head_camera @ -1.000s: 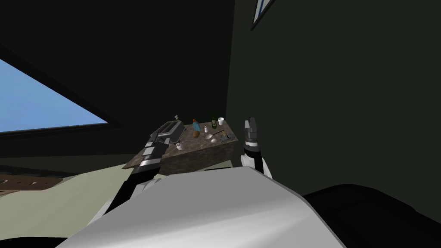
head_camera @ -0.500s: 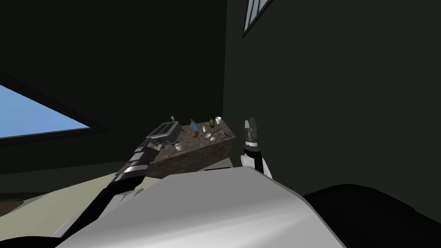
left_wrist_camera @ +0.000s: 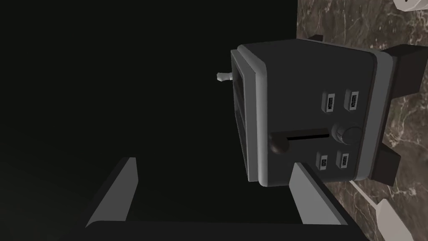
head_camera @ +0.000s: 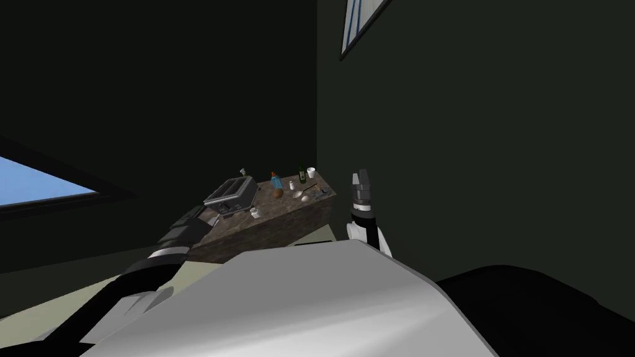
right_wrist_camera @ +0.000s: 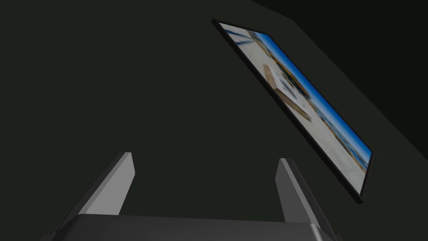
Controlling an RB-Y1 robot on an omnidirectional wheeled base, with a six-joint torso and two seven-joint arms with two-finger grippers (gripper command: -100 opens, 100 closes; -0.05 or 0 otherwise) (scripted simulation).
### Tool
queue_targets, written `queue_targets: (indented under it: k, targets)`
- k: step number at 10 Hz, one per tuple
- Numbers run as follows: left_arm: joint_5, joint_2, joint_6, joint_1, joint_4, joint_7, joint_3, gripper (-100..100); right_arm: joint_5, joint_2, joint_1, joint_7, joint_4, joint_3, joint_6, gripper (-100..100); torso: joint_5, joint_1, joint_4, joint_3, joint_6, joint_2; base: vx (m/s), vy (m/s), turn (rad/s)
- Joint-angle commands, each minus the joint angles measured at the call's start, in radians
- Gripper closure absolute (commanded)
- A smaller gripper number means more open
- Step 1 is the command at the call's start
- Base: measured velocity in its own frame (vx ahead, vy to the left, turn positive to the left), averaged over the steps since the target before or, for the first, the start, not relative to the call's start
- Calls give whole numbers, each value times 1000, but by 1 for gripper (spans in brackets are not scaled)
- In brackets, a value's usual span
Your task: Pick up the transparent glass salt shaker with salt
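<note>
Left gripper held out at the near left end of a dark, marbled counter, fingers spread wide with nothing between them. Directly ahead of it and close, a dark grey toaster, control face toward the gripper: a lever in its slot, a round knob, four small buttons. One fingertip overlapping the edge of that face; contact or a gap not possible to judge. Past the toaster from the gripper, a small pale stemmed thing, too small to name. Further ahead and off to the gripper's right, well apart from it and beyond the toaster, a small pale upright salt shaker, standing on the counter between a blue bottle and a green bottle, untouched. Just beside the green bottle, a white cup; nearer the gripper than the shaker, a brown round thing and two pale little dishes. Nearest the gripper on its right, just off the toaster's corner, another small white vessel. Right gripper raised upright off the counter's right end, near its corner, fingers likewise parted and empty, far from the shaker.
</note>
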Motion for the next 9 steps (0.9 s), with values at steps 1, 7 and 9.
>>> queue_targets:
  k: [1, 7, 9]
  targets:
    - [50, 50, 50, 50, 43, 34, 50, -100, 0, 0, 0, 0, 0, 0, 0, 0, 0, 0, 0, 0, 0, 0, -62, 64, -334]
    - [155, 212, 153, 155, 130, 94, 173, -100, 0, 0, 0, 0, 0, 0, 0, 0, 0, -2, 0, -1, -1, -2, -37, 42, -156]
    - [161, 254, 160, 155, 130, 94, 187, -100, 0, 0, 0, 0, 0, 0, 0, 0, 0, 0, 0, -1, 0, -1, -42, 48, -71]
